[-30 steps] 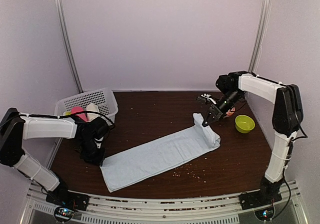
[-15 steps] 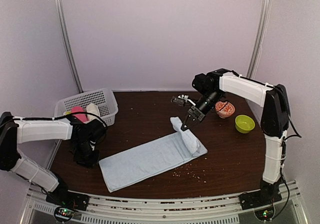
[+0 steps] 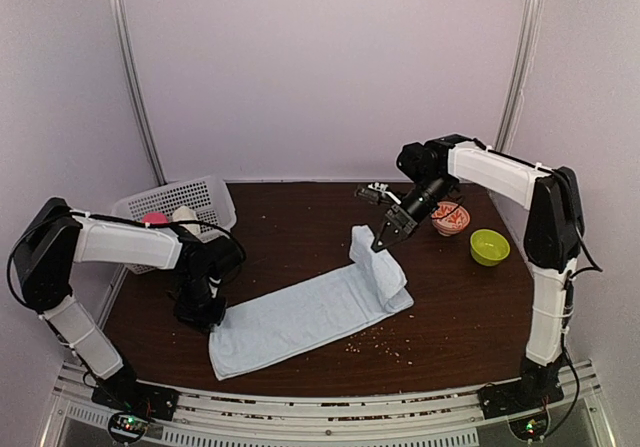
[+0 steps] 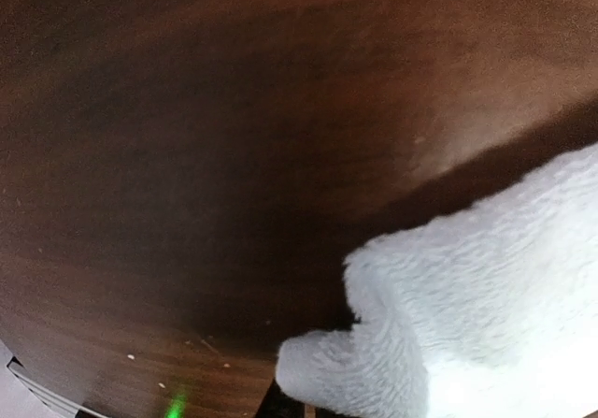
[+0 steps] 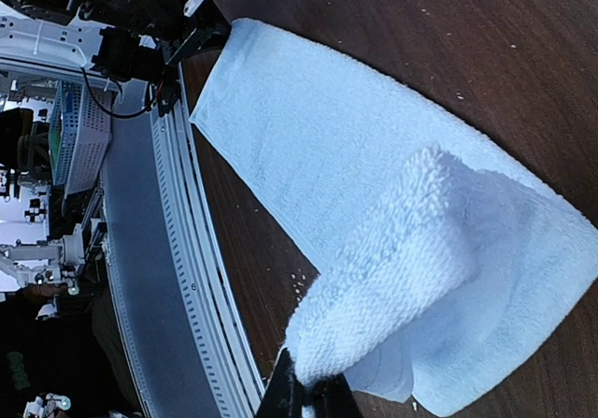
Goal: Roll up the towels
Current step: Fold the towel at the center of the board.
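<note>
- Pale blue towel point(image 3: 300, 317) lies diagonally on the table point(image 3: 300, 227), with its far end lifted and doubled over.
- Right gripper point(image 3: 384, 241) is clenched on that raised edge; the first turn of the roll is in hand.
- Left gripper point(image 3: 204, 305) sits at the near corner. Its grip cannot be told; it is possibly pinning the cloth.
- Next move calls for laying the edge down, tucking tight and keeping the turns square.

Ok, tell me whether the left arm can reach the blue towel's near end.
Probably yes: the left gripper has its jaws right at the near-left end of the pale blue towel, and nothing lies between them.
</note>
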`<action>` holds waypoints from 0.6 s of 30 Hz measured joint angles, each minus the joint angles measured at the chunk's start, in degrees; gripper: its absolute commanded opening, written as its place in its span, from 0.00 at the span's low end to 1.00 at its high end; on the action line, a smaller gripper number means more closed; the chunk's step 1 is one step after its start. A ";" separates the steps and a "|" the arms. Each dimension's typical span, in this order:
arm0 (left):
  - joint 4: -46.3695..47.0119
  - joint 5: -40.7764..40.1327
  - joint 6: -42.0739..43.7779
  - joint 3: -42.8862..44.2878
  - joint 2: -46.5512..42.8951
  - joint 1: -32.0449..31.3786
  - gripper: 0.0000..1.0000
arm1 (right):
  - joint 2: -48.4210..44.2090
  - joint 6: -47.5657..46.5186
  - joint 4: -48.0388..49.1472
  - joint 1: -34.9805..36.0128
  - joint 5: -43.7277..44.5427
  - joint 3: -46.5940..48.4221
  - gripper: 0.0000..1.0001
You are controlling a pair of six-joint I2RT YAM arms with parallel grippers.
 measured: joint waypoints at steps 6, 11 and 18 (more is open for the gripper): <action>2.99 0.70 1.73 5.35 4.57 -0.48 0.04 | -2.97 1.66 0.57 -1.86 1.40 0.00 0.00; 4.20 0.48 2.40 7.10 5.90 -0.66 0.05 | -4.70 4.15 2.01 0.92 1.38 0.02 0.00; 1.16 -2.89 1.27 6.67 2.97 -0.63 0.25 | -2.78 10.03 6.05 8.31 0.50 2.93 0.00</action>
